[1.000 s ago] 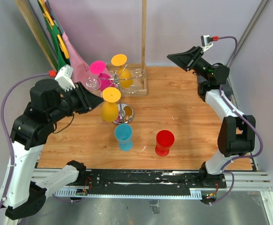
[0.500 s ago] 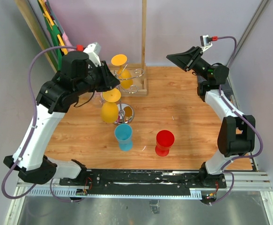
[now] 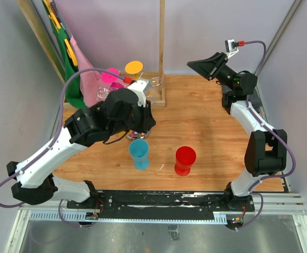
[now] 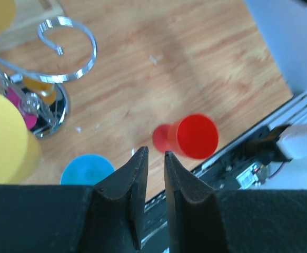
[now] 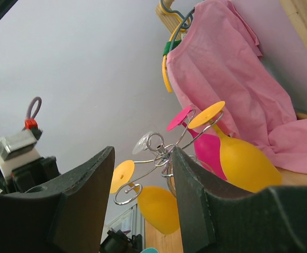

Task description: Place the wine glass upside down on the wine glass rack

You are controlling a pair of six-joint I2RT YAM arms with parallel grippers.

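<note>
The silver wire rack (image 5: pixel 154 142) stands at the back left with two yellow glasses (image 5: pixel 245 158) and a pink one (image 5: pixel 211 150) hanging upside down; my left arm hides most of it from above, where one curled arm (image 3: pixel 156 81) shows. Its round base (image 4: pixel 50 113) shows in the left wrist view. A blue glass (image 3: pixel 139 154) and a red glass (image 3: pixel 185 160) stand upright on the table, also seen in the left wrist view as blue (image 4: pixel 87 169) and red (image 4: pixel 192 136). My left gripper (image 4: pixel 154 154) is above them, nearly shut and empty. My right gripper (image 3: pixel 195 64) is open, empty, raised at the back right.
A wooden frame with an upright post (image 3: pixel 161 47) stands behind the rack. A pink cloth (image 3: pixel 87 74) and green hanger hang at the back left. The black rail (image 3: pixel 158 200) runs along the near table edge.
My left arm has swung from the left side over the rack toward the table's middle, now covering the rack from above. The right arm has not moved.
</note>
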